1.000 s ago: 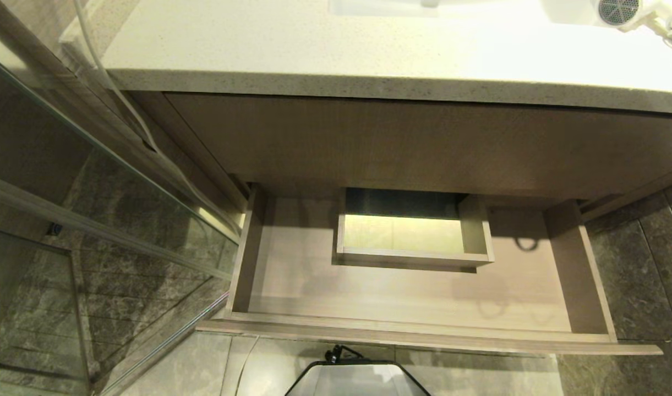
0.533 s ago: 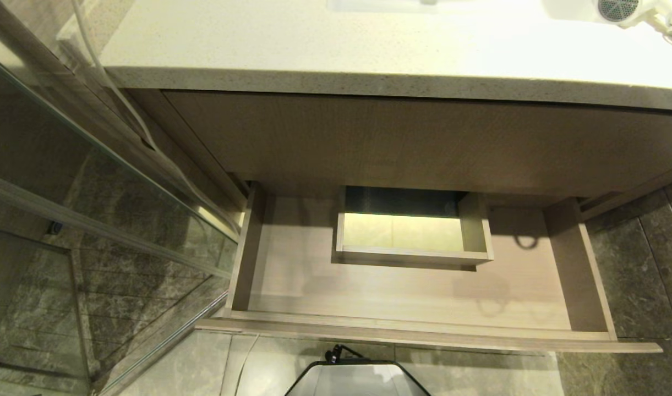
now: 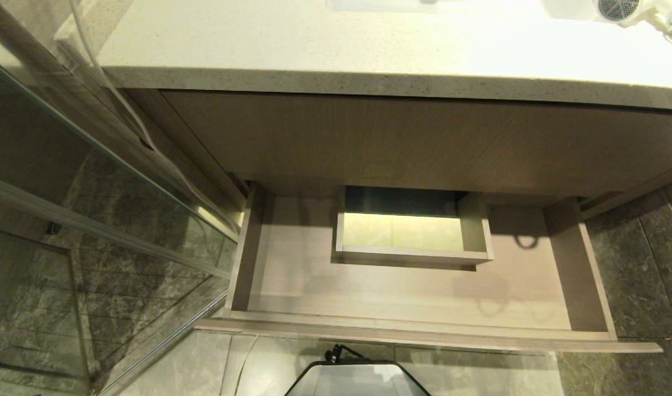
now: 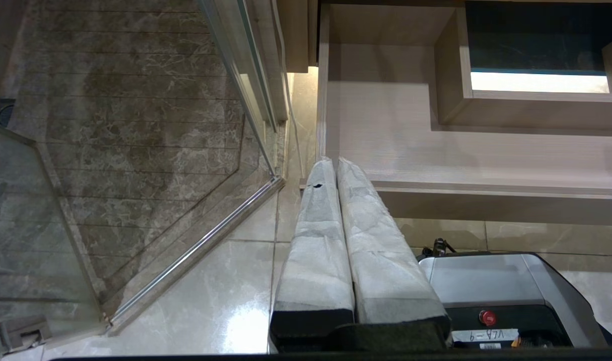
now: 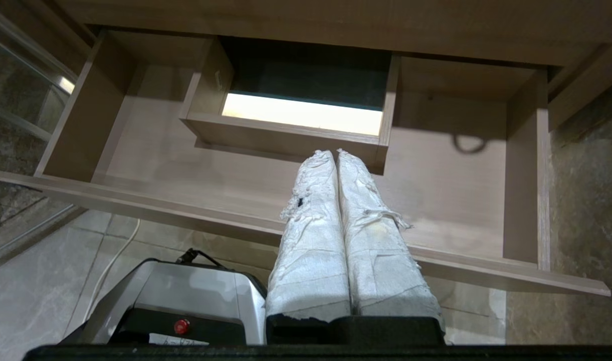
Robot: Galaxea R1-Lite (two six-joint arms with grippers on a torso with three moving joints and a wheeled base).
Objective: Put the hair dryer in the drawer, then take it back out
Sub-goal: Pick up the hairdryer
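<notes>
Up at the far right corner of the counter point(image 3: 369, 49) lies the hair dryer point(image 3: 616, 8), its dark mesh grille facing the camera and only partly in the head view; the handle and a bit of white cord trail off toward the counter's right edge. It is well apart from both grippers. Below the counter's front edge, the drawer point(image 3: 413, 297) stands pulled fully out, with nothing lying on its floor and the boxed cutout point(image 3: 410, 236) at mid-back. So the first step, fetching the dryer, looks not yet begun.

Both arms hang low in front of the drawer. The left gripper point(image 4: 336, 163) has its cloth-wrapped fingers pressed together, empty, near the drawer's left front corner. The right gripper point(image 5: 336, 153) is likewise closed on nothing, short of the drawer's front edge.

To do this step well, I would judge the right arm the better choice, since the dryer sits on its side. It should spread its fingers before reaching, take the barrel or handle squarely, and mind the cord so it does not snag on the counter's edge when lowered.
</notes>
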